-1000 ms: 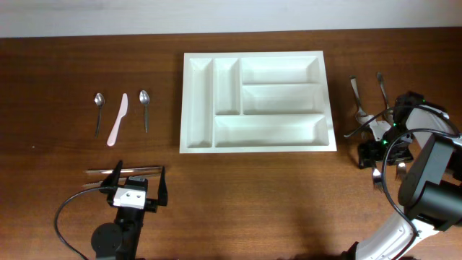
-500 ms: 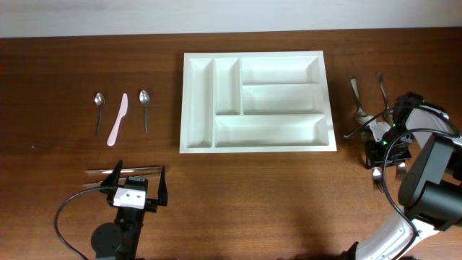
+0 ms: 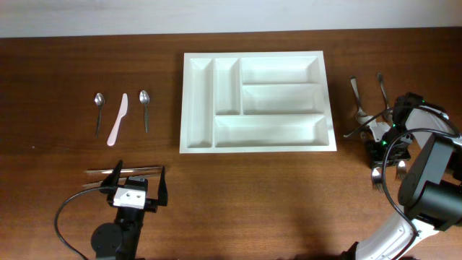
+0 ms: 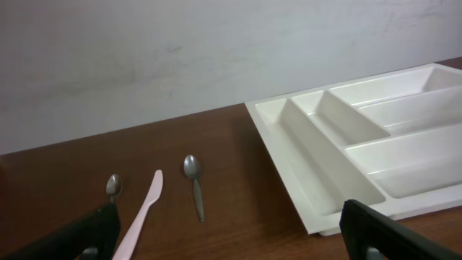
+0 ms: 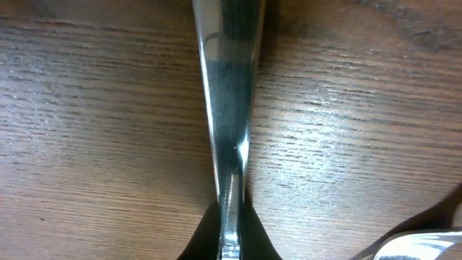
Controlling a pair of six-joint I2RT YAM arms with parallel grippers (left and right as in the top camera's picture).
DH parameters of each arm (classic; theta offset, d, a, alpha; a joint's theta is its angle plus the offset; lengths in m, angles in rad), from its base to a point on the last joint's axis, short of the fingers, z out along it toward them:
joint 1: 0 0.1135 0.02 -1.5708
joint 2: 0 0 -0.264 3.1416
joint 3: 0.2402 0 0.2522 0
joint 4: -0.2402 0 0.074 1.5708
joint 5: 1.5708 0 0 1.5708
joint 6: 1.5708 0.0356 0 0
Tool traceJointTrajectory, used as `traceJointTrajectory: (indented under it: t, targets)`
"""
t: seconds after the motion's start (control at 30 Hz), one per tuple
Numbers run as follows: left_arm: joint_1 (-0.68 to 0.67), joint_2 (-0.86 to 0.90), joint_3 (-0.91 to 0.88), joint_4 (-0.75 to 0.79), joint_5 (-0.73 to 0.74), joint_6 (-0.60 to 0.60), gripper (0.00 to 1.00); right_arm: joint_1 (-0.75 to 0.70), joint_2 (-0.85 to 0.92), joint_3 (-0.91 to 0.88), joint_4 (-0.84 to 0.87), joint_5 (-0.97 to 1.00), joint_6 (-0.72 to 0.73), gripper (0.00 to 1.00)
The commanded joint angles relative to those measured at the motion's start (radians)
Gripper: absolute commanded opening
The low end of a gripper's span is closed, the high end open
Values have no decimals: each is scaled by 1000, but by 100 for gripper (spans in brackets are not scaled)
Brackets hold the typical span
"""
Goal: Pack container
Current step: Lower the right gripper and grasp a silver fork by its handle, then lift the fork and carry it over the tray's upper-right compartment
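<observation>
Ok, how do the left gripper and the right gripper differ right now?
The left gripper stands wide open; the right gripper is shut. The left gripper holds nothing; the right gripper pinches a slim silver metal cutlery handle low over the brown wooden table. The left gripper sits left of the large white plastic cutlery tray; the right gripper is to its right. Shared: neither is over the tray.

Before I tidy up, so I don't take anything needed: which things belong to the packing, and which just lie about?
Job: container, spoons, pink knife, loose forks, fork in right gripper, metal knives.
Lying about: nothing I can see.
</observation>
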Motion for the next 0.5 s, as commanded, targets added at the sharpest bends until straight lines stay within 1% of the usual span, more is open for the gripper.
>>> traceJointTrajectory:
  t: [0.0,0.07,0.2,0.37,0.47]
  targets:
    - [6,-7,-5,-2,-7,13,99,30,22,21,-17,-23,38,4]
    - [6,-7,-5,-1,-7,13,99,45,22,61,-48,-23,38,4]
    - [6,-7,-5,-2,-7,13,99,73,22,216,-161,-26,50,4]
    - [6,-7,-5,-1,-7,13,99,77,22,443,-284,-26,133,4]
    - [6,-7,-5,-1,-7,13,99,83,22,578,-335,-32,232,4]
